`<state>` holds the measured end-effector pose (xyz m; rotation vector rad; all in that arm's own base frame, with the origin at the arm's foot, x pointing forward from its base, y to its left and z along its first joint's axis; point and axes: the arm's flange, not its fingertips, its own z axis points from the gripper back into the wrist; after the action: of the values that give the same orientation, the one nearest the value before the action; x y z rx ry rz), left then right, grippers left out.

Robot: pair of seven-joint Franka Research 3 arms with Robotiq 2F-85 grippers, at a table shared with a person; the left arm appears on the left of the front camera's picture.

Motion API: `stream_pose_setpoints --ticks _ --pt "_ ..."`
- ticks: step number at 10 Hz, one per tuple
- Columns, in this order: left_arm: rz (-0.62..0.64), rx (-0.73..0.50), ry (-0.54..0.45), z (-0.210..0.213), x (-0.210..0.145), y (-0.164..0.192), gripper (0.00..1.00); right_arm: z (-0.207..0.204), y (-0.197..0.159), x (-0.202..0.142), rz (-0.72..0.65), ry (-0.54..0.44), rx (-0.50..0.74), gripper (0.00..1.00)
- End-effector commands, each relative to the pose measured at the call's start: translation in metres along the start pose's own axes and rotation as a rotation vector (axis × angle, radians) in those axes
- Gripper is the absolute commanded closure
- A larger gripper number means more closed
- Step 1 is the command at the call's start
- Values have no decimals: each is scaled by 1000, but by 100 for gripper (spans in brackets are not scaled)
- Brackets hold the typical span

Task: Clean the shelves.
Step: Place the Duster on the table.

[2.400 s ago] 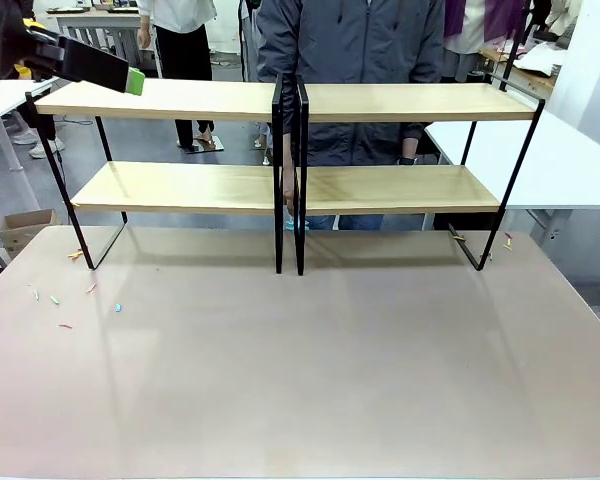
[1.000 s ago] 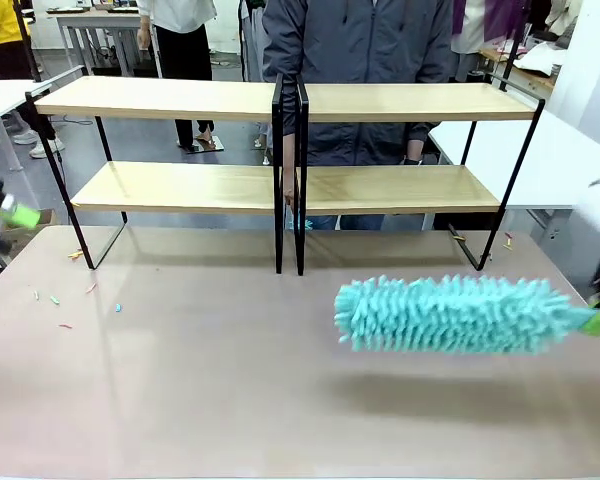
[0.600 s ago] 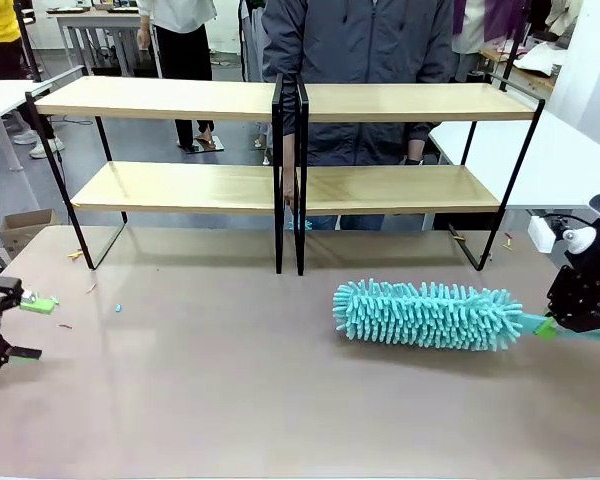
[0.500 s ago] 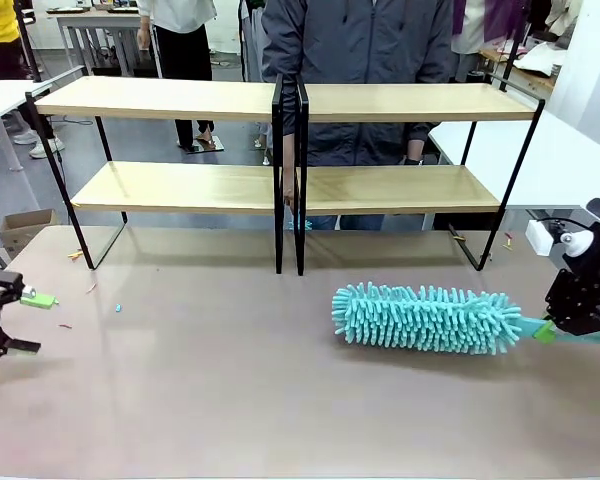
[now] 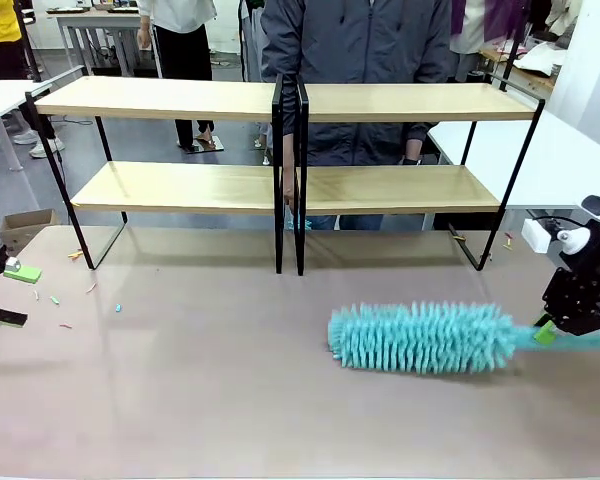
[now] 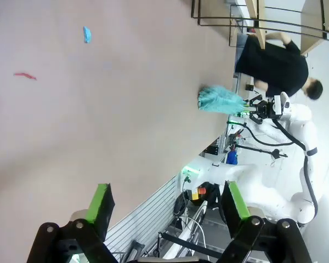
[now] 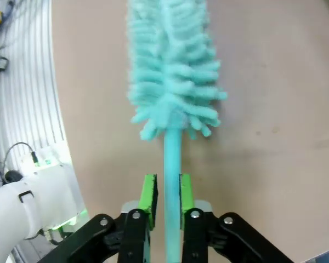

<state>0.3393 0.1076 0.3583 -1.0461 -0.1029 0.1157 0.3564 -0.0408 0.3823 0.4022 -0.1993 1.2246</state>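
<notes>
On pinkish tabletop (image 5: 230, 400): coloured scraps (image 5: 55, 299) left; shelves (image 5: 280, 100) at far edge.

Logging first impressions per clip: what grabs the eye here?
The fluffy teal duster lying on the table's right half, its handle between the right gripper's green pads. Behind it, the shelves span the table's far edge, with a person standing beyond them.

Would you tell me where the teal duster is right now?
In the front view the teal duster lies on the table right of centre, in front of the right-hand shelves, its handle between the right gripper's pads.
</notes>
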Motion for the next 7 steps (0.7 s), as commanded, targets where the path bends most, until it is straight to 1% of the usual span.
stream_pose_setpoints --ticks 1,2,3,4,5,6,7 --pt "7 -10 10 -3 -5 4 0 37 -25 -11 -178 -93 -93 0" --pt "7 -10 10 -3 -5 4 0 64 -35 -18 -490 -248 -195 26" --pt "7 -10 10 -3 -5 4 0 78 -32 -20 -772 -397 -157 0" --pt "7 -10 10 -3 -5 4 0 83 -7 -14 -860 -515 152 0" --pt "7 -10 10 -3 -5 4 0 78 21 -9 -953 -481 473 0" --pt "7 -10 10 -3 -5 4 0 76 34 -6 -1048 -564 695 0" --pt "7 -10 10 -3 -5 4 0 73 43 -6 -1141 -606 826 0"
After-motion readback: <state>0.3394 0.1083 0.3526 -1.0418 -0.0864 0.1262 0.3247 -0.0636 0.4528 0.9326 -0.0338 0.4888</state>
